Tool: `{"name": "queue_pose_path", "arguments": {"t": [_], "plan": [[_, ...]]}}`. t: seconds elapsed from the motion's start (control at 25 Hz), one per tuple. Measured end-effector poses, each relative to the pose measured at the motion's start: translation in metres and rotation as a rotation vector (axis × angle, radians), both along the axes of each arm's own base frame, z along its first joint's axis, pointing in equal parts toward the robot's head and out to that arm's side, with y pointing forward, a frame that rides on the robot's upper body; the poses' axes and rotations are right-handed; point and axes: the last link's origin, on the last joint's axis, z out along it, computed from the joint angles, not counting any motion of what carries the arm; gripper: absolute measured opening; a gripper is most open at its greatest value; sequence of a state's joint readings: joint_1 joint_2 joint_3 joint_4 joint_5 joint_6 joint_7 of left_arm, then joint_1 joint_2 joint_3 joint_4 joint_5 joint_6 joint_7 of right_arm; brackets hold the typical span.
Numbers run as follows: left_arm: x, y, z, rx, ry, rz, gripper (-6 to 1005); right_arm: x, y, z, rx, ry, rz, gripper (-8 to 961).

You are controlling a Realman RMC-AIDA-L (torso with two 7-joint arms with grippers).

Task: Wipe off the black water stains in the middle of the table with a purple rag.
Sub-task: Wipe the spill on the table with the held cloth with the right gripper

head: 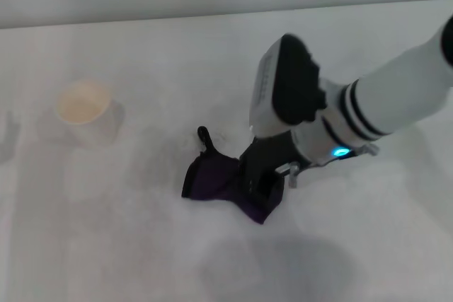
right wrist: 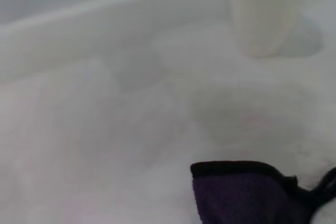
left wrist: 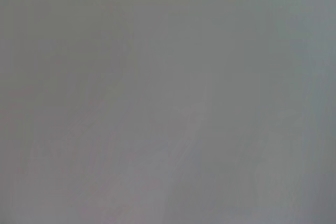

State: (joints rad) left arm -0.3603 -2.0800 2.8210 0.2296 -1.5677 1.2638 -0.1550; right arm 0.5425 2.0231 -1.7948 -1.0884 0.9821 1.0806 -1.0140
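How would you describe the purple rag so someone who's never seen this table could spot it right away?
Start at the white table and follow the robot's right arm down to the right gripper near the middle. The purple rag lies bunched under it, very dark with a small loop tab, unlike the pale cup standing apart to the left.

1. The light is soft and pale all over, and the white table (head: 106,245) looks washed out.
2. A faint grey shadow lies on the table below the right arm (head: 396,83).
3. A small blue light glows on that arm.
4. The left wrist view is plain blurry grey.
5. In the right wrist view the cup (right wrist: 270,11) is fuzzy, and the purple rag (right wrist: 247,195) looks a bit sharper.
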Motion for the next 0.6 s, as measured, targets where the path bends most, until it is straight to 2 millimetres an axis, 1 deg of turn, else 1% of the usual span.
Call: {"name": "queue_pose_path", "arguments": {"t": [0.16, 0.32, 0.44, 0.6], "plan": [[0.004, 0.002, -0.002, -0.006, -0.006, -0.011, 892, -0.001, -0.002, -0.014, 0.002, -0.011, 0.033, 92], [0.004, 0.002, -0.003, -0.008, -0.007, -0.013, 892, -0.004, 0.001, -0.022, 0.053, -0.006, 0.08, 93], [0.004, 0.002, -0.003, -0.008, -0.007, -0.013, 893, -0.003, 0.009, -0.023, 0.12, 0.007, 0.09, 93], [0.004, 0.002, -0.003, -0.008, -0.006, -0.012, 893, 0.007, 0.021, -0.018, 0.201, 0.011, 0.065, 93]]}}
